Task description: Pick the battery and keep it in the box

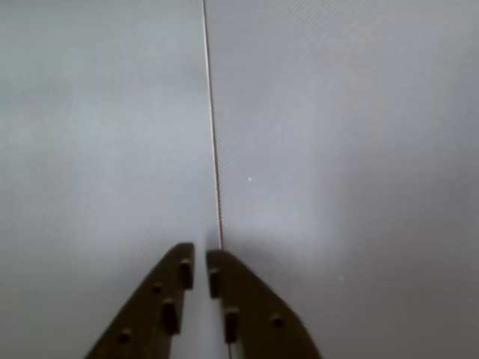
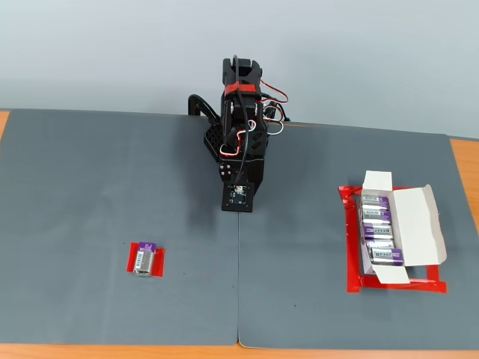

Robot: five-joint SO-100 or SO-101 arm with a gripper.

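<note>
In the fixed view the battery (image 2: 146,259), a stubby silver cell with a purple end, lies on a red tape patch at the left front of the grey mat. The box (image 2: 392,235), a white carton with its flaps folded out, sits inside a red tape outline at the right and holds several purple-silver cells. The black arm (image 2: 239,142) is folded at the back centre, far from both. In the wrist view my gripper (image 1: 200,256) points down at bare mat, its two dark fingers nearly touching with nothing between them. Neither battery nor box shows there.
Two grey mats meet in a thin seam (image 2: 238,292) that runs from the arm toward the front edge; the same seam (image 1: 213,149) runs down the wrist view and under my right fingertip. Orange table (image 2: 464,161) shows at the mat's edges, and a pale wall stands behind.
</note>
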